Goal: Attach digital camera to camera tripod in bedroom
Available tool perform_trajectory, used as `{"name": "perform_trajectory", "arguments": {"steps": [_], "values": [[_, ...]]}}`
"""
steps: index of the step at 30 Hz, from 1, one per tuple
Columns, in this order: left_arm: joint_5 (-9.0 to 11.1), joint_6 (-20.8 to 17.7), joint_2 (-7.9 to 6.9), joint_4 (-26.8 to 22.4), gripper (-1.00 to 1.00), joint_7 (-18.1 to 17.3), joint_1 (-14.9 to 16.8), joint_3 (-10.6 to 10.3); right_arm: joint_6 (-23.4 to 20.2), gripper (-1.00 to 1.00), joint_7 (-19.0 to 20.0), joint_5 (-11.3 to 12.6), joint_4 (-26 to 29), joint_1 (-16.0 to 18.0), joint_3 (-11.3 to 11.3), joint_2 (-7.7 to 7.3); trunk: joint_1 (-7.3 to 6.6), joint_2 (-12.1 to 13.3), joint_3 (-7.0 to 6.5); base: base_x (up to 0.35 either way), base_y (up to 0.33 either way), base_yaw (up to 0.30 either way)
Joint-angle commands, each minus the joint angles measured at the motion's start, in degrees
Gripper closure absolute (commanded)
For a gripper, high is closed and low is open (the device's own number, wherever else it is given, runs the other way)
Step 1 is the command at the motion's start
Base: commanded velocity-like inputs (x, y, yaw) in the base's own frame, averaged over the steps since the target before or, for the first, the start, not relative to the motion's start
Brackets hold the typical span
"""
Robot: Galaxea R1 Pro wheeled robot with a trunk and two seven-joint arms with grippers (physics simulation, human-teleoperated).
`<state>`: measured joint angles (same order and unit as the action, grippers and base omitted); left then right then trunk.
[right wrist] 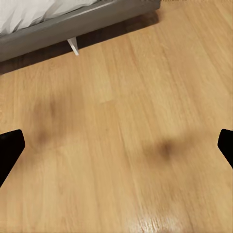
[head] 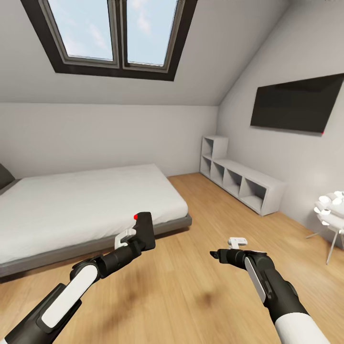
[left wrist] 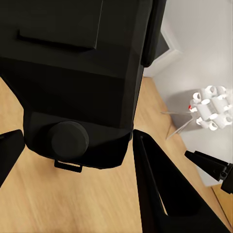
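I hold the digital camera (head: 145, 231), a black body with a red spot on top, above the wood floor in front of the bed, with my left gripper (head: 136, 240) shut on it. In the left wrist view the digital camera (left wrist: 73, 73) sits between the dark fingers (left wrist: 160, 189). My right gripper (head: 216, 254) hovers over bare floor to the right, its fingers (right wrist: 9, 145) spread wide and holding nothing. The camera tripod is out of view.
A low grey-framed bed (head: 86, 200) with a white mattress fills the left. A white cubby shelf (head: 243, 184) runs along the right wall under a black screen (head: 298, 102). A thin-legged stand with white items (head: 330, 210) is at far right. Skylight (head: 112, 33) overhead.
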<state>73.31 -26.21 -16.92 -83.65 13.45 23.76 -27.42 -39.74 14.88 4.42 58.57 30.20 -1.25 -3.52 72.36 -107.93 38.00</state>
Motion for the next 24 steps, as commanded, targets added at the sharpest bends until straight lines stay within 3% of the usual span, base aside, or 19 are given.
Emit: {"name": "perform_trajectory", "arguments": {"steps": [1, 24], "values": [[0.43, -0.07, -0.05, -0.1, 1.0, 0.52, 0.06, -0.09, -0.34, -1.0, -0.02, 0.43, 0.05, 0.03, -0.07, 0.0, -0.23, 0.38, -0.12, 0.0, 0.0, 0.0], [0.43, -0.07, -0.05, -0.29, 1.0, 0.52, 0.06, -0.09, -0.34, -1.0, -0.03, 0.42, 0.05, 0.03, -0.07, 0.0, -5.28, 9.61, -4.25, 0.0, 0.0, 0.0]]}}
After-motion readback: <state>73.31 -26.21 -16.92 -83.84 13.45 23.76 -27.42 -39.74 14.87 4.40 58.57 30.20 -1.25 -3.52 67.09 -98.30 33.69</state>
